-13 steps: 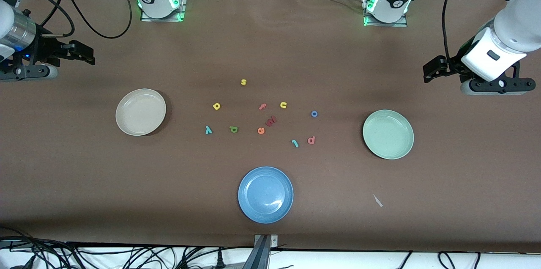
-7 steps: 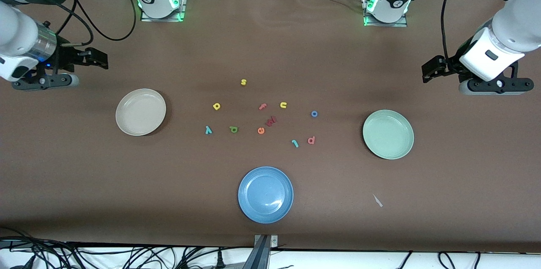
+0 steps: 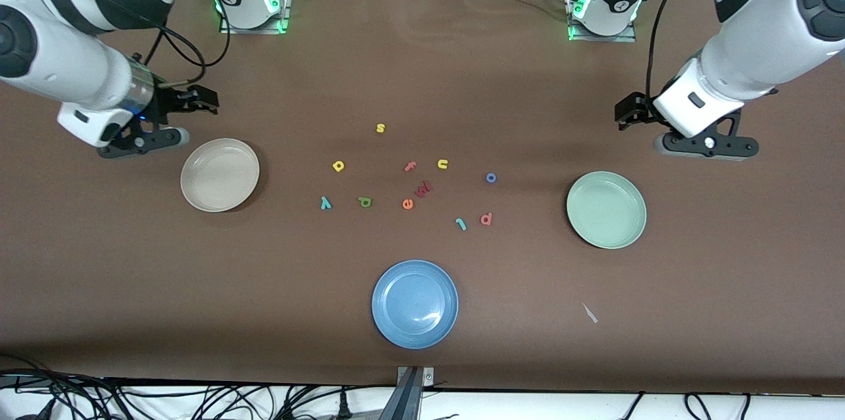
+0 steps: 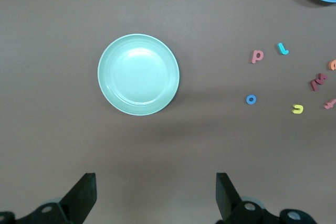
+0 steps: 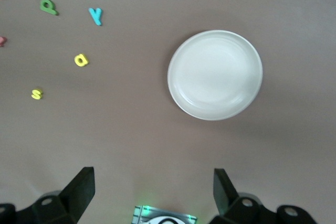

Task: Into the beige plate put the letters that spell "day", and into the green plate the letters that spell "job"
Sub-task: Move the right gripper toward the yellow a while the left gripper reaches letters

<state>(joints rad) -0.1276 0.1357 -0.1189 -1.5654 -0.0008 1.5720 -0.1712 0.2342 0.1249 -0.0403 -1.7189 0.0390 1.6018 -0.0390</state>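
Front view, foam letters "s" point(image 3: 380, 128), "u" point(image 3: 443, 164)

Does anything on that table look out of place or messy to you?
Only a small pale scrap, lying on the table nearer the front camera than the green plate; it looks like stray litter, neither letter nor plate. All three plates sit flat and empty, with the foam letters scattered loose between them.
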